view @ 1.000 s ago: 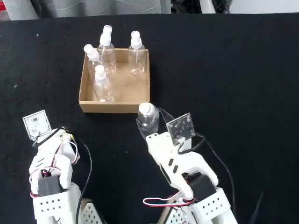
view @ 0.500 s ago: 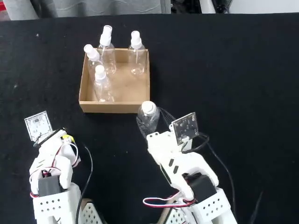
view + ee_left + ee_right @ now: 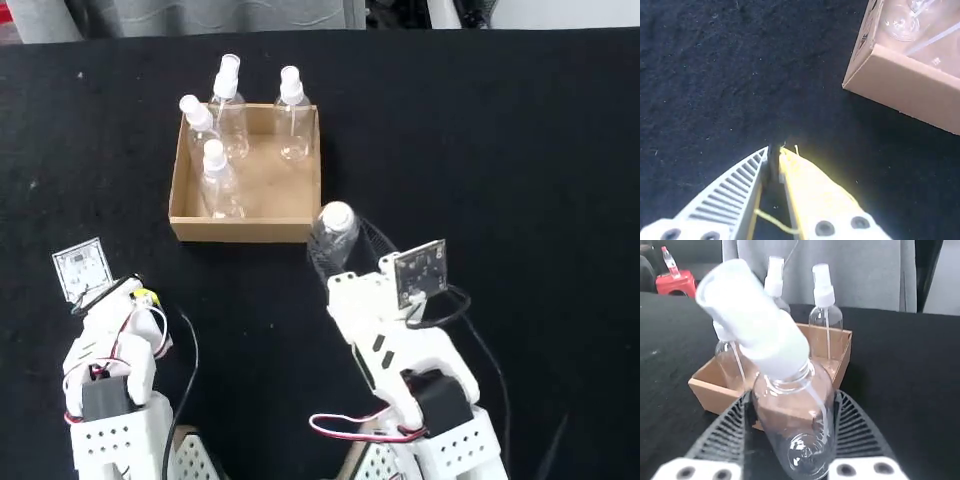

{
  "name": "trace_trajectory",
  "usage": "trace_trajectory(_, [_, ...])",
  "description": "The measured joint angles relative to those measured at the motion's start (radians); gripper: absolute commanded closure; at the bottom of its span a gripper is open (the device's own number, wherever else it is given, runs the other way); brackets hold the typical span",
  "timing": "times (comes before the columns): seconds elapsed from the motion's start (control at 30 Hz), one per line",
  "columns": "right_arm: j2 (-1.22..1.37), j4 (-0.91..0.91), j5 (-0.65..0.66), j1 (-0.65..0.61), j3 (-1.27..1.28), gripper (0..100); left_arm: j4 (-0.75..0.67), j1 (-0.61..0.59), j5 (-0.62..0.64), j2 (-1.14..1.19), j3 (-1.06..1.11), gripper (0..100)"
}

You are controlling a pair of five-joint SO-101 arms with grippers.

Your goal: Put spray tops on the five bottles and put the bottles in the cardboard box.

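Beside the cardboard box (image 3: 245,231) corner, capped bottle (image 3: 335,238) pinched in right pincer (image 3: 792,405), left pincer (image 3: 774,151) pressed together

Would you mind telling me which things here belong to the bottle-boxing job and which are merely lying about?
Job: cardboard box; four spray-topped bottles standing in it; fifth spray-topped bottle, held in the right hand.
Lying about: red object with a small bottle on it, behind the table; grey curtain.

Four bottles (image 3: 219,180) in box (image 3: 240,230); fifth (image 3: 335,237) seemingly outside.
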Motion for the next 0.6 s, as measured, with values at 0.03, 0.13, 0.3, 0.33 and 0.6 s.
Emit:
trace_trajectory(0.03, [0.0, 0.0, 0.0, 0.0, -0.014, 94.9, 0.0, 0.0, 0.0, 0.0, 0.0, 97])
trace_trajectory(0.13, [0.0, 0.0, 0.0, -0.002, -0.063, 95.0, 0.0, 0.0, 0.0, 0.0, 0.0, 97])
trace_trajectory(0.3, [0.0, -0.006, 0.0, -0.002, -0.133, 94.9, 0.0, 0.0, 0.0, 0.0, 0.0, 97])
trace_trajectory(0.33, [0.0, -0.006, 0.0, -0.002, -0.146, 94.9, 0.0, 0.0, 0.0, 0.0, 0.0, 97])
trace_trajectory(0.6, [0.091, -0.084, 0.0, -0.002, -0.31, 94.9, 0.0, 0.0, 0.0, 0.0, 0.0, 97])
